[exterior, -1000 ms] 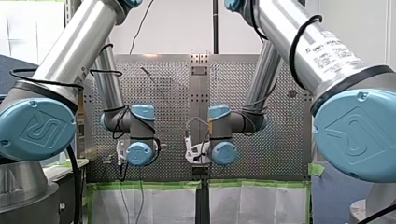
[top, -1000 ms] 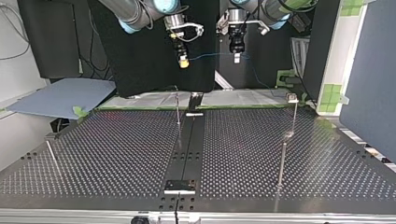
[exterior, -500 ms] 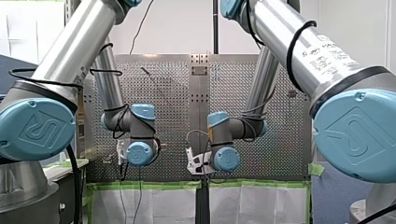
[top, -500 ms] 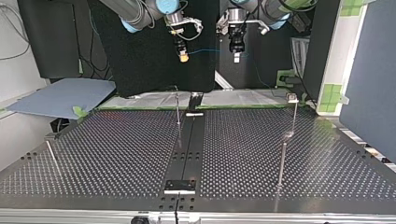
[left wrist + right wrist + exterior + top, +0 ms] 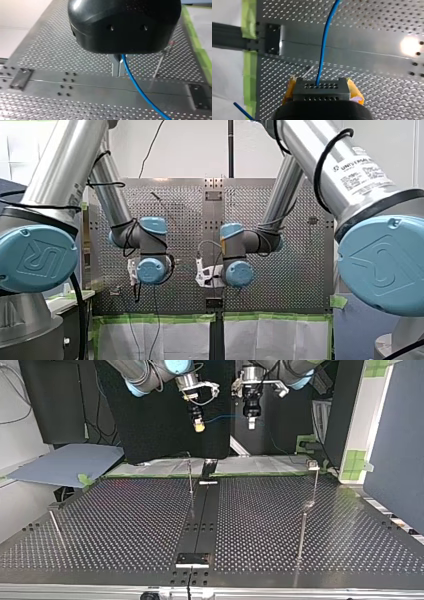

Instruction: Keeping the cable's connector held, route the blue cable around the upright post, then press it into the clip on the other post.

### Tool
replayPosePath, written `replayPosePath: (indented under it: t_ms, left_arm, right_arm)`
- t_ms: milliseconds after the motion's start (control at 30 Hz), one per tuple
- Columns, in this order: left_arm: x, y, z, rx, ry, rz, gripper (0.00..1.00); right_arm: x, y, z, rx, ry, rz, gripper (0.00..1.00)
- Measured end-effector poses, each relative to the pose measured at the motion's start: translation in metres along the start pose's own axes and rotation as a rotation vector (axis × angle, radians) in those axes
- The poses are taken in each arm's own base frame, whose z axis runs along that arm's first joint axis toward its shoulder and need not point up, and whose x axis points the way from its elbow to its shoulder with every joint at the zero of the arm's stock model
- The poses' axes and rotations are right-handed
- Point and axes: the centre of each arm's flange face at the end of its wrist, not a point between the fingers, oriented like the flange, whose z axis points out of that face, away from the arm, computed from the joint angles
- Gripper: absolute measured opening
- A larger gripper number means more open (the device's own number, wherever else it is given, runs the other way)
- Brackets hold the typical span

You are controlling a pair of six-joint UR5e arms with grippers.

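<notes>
**Mia:** What is the right claw (image 5: 199, 425) doing?

**Ben:** It is squeezed tight on a dark grey block connector with rows of little holes (image 5: 321, 93). Its yellow pads (image 5: 355, 91) hug both sides.

**Mia:** Where is the thin blue cable (image 5: 136, 87)?

**Ben:** It comes out of the connector and runs ahead of the right claw. It goes through the air to the left claw (image 5: 119, 72). That claw's metal fingers (image 5: 115, 67) look pinched shut on the cable, and the rest hangs down past them.

**Mia:** What is under the claws?

**Ben:** The shiny metal table full of holes (image 5: 125, 520) is well below both. A thin upright metal post (image 5: 190, 477) stands below the right claw. Farther off, out past the left claw, is another thin post (image 5: 316, 485) with a small clip (image 5: 313, 465) on top. I think it is the clip, but it is too small to be sure.

**Mia:** So is the cable round the post?

**Ben:** Not yet. It is up high, well apart from both posts.

**Mia:** What could go wrong?

**Ben:** If the claws pull apart too hard, the cable could slip through the left fingers or tug the connector loose. If they come down on the wrong side, the cable will miss the upright post. A hard pull might bend that thin post. And the clip is tiny, so a badly aimed cable could slide off the top.
</notes>
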Motion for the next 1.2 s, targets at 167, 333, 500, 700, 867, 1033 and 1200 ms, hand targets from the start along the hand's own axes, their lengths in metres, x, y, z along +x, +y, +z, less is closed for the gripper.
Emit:
replayPosePath:
  t_ms: [167, 333, 500, 700, 867, 1033, 1200]
  left_arm:
    - [-0.015, 0.002, 0.002, -0.008, -0.010, -0.006, 0.00]
    - [-0.032, 0.006, 0.002, -0.023, -0.014, -0.015, 0.00]
    - [-0.048, 0.011, 0.004, -0.041, -0.019, -0.046, 0.00]
    - [-0.070, 0.017, 0.011, -0.067, -0.037, -0.088, 0.00]
    - [-0.101, 0.015, 0.024, -0.081, -0.075, -0.114, 0.00]
    - [-0.128, 0.015, 0.035, -0.097, -0.111, -0.135, 0.00]
    - [-0.158, 0.017, 0.046, -0.117, -0.149, -0.155, 0.00]
  right_arm:
    - [0.029, -0.001, 0.005, 0.007, 0.046, 0.015, 0.00]
    - [0.066, 0.000, 0.011, 0.005, 0.089, 0.028, 0.00]
    - [0.107, 0.002, 0.015, 0.004, 0.144, 0.041, 0.00]
    - [0.158, 0.003, 0.015, 0.013, 0.218, 0.053, 0.00]
    - [0.178, 0.003, 0.015, 0.016, 0.233, 0.053, 0.00]
    - [0.188, 0.003, 0.017, 0.023, 0.236, 0.052, 0.00]
    - [0.202, 0.002, 0.019, 0.035, 0.245, 0.052, 0.00]
